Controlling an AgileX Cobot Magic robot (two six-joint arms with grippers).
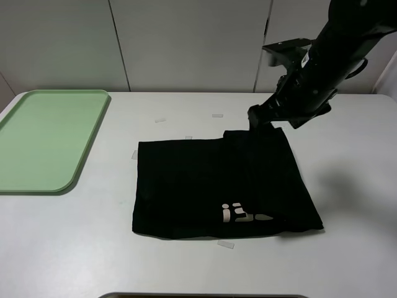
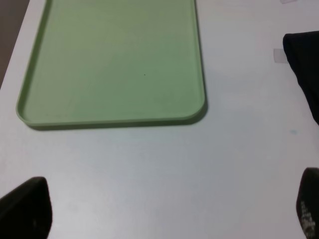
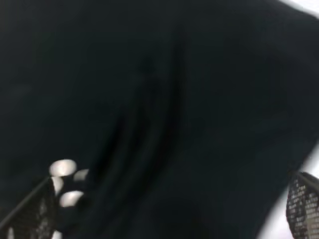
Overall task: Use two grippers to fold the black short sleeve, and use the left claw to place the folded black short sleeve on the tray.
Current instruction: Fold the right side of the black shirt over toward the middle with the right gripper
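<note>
The shirt (image 1: 211, 186) lies flat on the white tabletop (image 1: 347, 205), folded into a rough rectangle that is a little wider along its near edge. Its cloth is matte black and soft-looking. A doubled layer covers its right part, and a shallow crease runs down from the far edge. White block lettering (image 1: 239, 214) shows near the near edge, partly tucked under the fold.

The tray (image 1: 77, 171) sits at the left side of the tabletop, apart from the shirt with a strip of bare surface between them. It is pale green, smooth and plastic-looking, rectangular with rounded corners and a low raised rim.

The right arm (image 1: 335, 56), thick, black and jointed, slants down from the upper right to the far right corner of the shirt. In its wrist view the right claw (image 3: 167, 216) has its jaws spread as wide as the picture, one fingertip (image 3: 301, 206) showing a fine dotted grip texture. Blurred black cloth fills the space between the jaws and nothing is pinched.

The left claw (image 2: 167, 211) hangs over bare tabletop near the tray's rounded corner. Its jaws are also fully apart and grip nothing, and its dark, rounded fingertips (image 2: 27, 206) sit at the edges of the wrist view. One edge of the shirt shows off to the side.

A few small clear tape bits (image 1: 225, 244) are stuck flat to the tabletop around the shirt.
</note>
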